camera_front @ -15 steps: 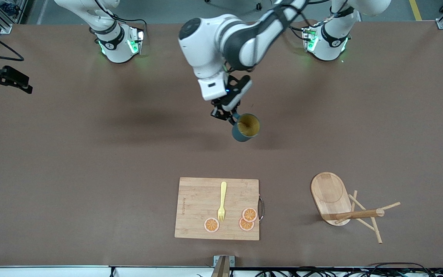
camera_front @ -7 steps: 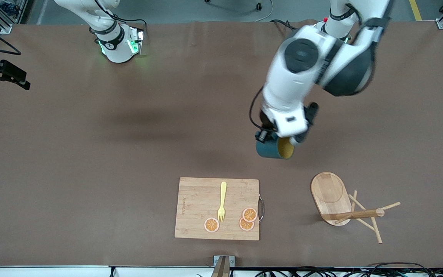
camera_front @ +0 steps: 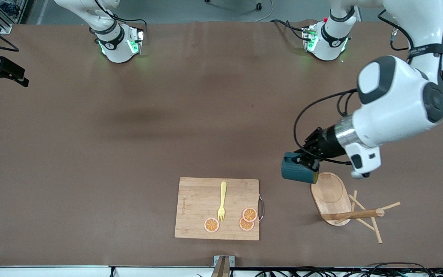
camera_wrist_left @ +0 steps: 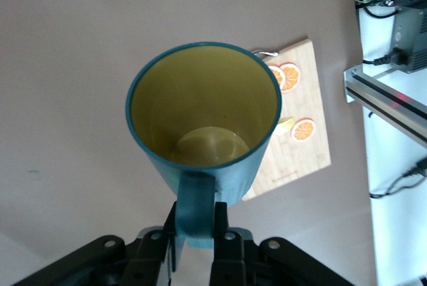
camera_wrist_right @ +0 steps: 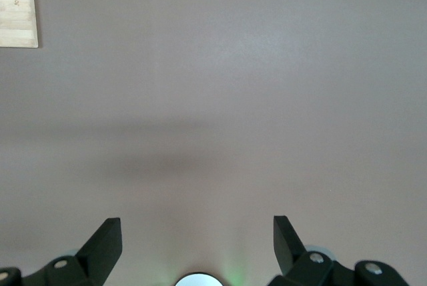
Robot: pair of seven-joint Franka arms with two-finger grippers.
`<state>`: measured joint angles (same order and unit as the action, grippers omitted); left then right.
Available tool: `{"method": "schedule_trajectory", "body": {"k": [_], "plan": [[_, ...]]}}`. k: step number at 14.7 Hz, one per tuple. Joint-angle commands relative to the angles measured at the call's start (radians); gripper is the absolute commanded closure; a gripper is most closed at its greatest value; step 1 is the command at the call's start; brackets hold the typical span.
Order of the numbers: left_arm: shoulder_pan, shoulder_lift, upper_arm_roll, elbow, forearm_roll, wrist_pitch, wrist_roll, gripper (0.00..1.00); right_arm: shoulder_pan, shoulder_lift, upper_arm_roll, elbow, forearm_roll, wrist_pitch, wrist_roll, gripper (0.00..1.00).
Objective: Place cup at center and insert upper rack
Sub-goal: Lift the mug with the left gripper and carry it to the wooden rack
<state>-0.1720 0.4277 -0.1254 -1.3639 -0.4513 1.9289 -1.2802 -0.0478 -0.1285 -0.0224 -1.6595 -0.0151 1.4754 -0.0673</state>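
My left gripper (camera_front: 307, 159) is shut on the handle of the dark teal cup (camera_front: 297, 172) and holds it tilted on its side in the air, well above the table beside the oval base of the upper rack (camera_front: 330, 195). The rack stands upright, with its post and peg sticks (camera_front: 361, 214) rising from the base. In the left wrist view the cup (camera_wrist_left: 203, 119) shows its yellow inside, with its handle between my left gripper's (camera_wrist_left: 198, 223) jaws. My right gripper (camera_front: 18, 79) is open and empty (camera_wrist_right: 197, 239) and waits at the right arm's end of the table.
A rectangular bamboo cutting board (camera_front: 200, 207) lies near the table's front edge, carrying a yellow fork (camera_front: 222, 201) and three orange slices (camera_front: 249, 214). It also shows in the left wrist view (camera_wrist_left: 308, 141). The table is brown.
My left arm has swung the cup from over the table's middle toward the left arm's end and raised it. The cup has tipped further onto its side.
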Motion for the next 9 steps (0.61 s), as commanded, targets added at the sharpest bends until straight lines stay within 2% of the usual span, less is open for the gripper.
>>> {"method": "schedule_trajectory", "body": {"k": [1,7,9], "plan": [[0.041,0.017,-0.008,0.000,-0.070,0.012,0.070,0.99,-0.009,-0.017,0.015,0.000,0.014,-0.018,0.004,0.00],[0.103,0.058,-0.010,0.000,-0.072,-0.001,0.183,1.00,-0.009,-0.020,0.030,0.015,0.014,-0.040,0.014,0.00],[0.114,0.068,-0.008,-0.001,-0.114,-0.001,0.243,1.00,-0.009,-0.020,0.032,0.017,0.014,-0.050,0.026,0.00]]}}
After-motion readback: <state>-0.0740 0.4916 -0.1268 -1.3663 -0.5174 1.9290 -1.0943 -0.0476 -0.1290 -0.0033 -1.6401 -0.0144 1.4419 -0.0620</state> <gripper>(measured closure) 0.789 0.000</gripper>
